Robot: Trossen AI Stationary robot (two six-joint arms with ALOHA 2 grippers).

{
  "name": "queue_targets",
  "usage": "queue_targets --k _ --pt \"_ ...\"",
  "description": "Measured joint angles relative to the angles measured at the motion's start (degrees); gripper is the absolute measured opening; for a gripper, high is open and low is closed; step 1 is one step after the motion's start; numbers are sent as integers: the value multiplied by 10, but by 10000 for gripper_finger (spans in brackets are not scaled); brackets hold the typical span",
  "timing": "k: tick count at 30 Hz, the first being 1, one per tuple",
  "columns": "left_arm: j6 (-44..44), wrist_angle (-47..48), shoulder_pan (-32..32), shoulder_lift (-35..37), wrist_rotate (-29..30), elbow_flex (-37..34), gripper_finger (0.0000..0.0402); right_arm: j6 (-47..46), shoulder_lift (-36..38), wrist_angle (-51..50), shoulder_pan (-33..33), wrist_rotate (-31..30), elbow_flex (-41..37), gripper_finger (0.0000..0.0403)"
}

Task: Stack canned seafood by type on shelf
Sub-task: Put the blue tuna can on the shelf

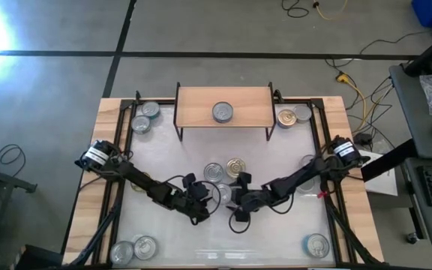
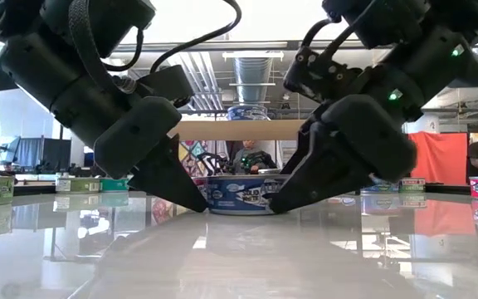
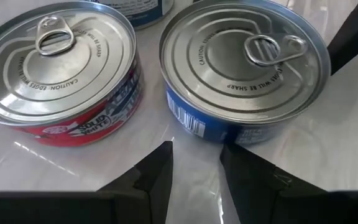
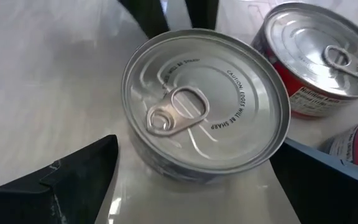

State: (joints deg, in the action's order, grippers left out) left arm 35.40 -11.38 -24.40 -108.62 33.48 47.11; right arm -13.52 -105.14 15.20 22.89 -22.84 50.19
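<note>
The blue-sided tin (image 4: 205,102) stands upright on the white surface (image 1: 276,154), in the middle, with a red-sided tin (image 3: 58,68) just beside it. Its silver lid has raised rings and a pull tab, and the embossed words "CAUTION: EDGES WILL BE SHARP" can be read; a barcode shows on its blue side. The red label carries "SOLID WHITE". The right hand (image 4: 191,180) has its fingers wide apart, one at each side of the blue tin, not pressing it. The left hand (image 3: 196,180) is near the same tin from the opposite side, fingers a little apart, holding nothing. One more tin (image 1: 223,112) sits on the shelf (image 1: 193,105).
</note>
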Motion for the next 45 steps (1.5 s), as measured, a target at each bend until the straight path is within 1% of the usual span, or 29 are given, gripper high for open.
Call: queue_targets --k 8,14,19,30,36,45 --pt "7 -2 1 0 -10 0 127 1 3 -17 -4 12 0 400" --pt "2 -1 1 0 -11 0 127 24 4 -24 -5 17 0 400" --pt "-1 1 1 1 -11 0 127 35 8 -31 -6 33 0 400" --pt "-4 6 1 1 -11 1 127 36 10 -36 -14 41 0 400" --pt "-4 8 2 1 -9 1 127 43 25 -126 -14 52 23 400" --pt "-6 8 2 1 -3 1 127 71 26 -134 -50 62 33 400"
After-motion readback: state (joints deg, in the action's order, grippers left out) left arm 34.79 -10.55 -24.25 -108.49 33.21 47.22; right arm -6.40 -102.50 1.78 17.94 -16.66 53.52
